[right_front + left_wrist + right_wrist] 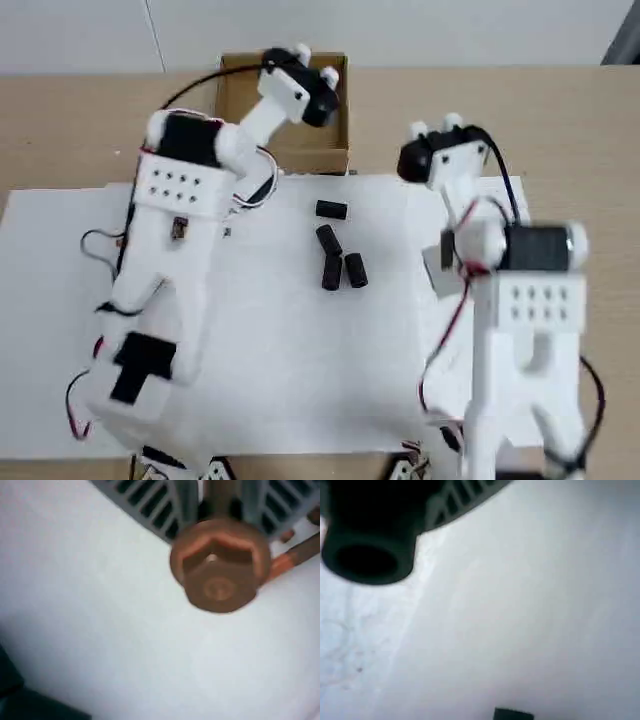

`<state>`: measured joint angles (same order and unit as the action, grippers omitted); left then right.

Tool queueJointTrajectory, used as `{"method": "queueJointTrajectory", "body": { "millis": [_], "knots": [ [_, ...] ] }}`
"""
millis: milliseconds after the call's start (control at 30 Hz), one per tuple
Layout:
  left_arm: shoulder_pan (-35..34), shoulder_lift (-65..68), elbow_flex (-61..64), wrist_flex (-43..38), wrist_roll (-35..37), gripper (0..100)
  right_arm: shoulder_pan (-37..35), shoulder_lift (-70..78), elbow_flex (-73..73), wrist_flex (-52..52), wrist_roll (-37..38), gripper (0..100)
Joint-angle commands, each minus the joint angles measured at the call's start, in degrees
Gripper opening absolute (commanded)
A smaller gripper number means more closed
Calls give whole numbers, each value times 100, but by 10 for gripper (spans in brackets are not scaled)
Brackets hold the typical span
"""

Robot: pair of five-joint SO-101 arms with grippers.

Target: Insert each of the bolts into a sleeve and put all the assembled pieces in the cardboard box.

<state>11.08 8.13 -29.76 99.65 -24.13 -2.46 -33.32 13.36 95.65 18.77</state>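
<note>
White paper (300, 360) covers the surface (560, 110). 4 loose sleeves (329, 242) lie mid-sheet, and the cardboard box (322, 150) sits at the far edge. The left claw (305, 85) is raised by the box, with the right claw (432, 152) opposite.

Left wrist: the claw clamps a hex bolt (220, 565), its shank hidden.

Right wrist: the claw grips a black sleeve (367, 555) with the bore outward, probably for mating. The claw itself is mostly cut off.

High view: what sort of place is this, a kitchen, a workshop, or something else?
Likely a robotics test bench: two white arms stand at a wooden table, with loose black sleeves on a white sheet and a cardboard box behind.
</note>
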Motion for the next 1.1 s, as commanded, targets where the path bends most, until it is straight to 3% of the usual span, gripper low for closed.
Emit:
{"method": "queueJointTrajectory", "body": {
  "millis": [0,167,433,600,800,1067],
  "knots": [
    [176,-1020,207,70,18,5,-22,-1165,325,4,-62,4],
    [448,-2251,1262,-44,53,5,-22,-2457,1029,-189,-308,4],
    [501,-4404,3688,-1653,1697,6,-22,-4180,2655,-1138,-1864,3],
    [457,-5723,5138,-2716,2356,6,-110,-4954,3666,-1754,-2171,3],
    [492,-7367,6651,-3508,2980,6,-1130,-5771,4510,-2290,-2171,3],
    [492,-8897,7969,-3789,4044,6,-2448,-6967,5758,-3275,-2163,3]
  ]
}}
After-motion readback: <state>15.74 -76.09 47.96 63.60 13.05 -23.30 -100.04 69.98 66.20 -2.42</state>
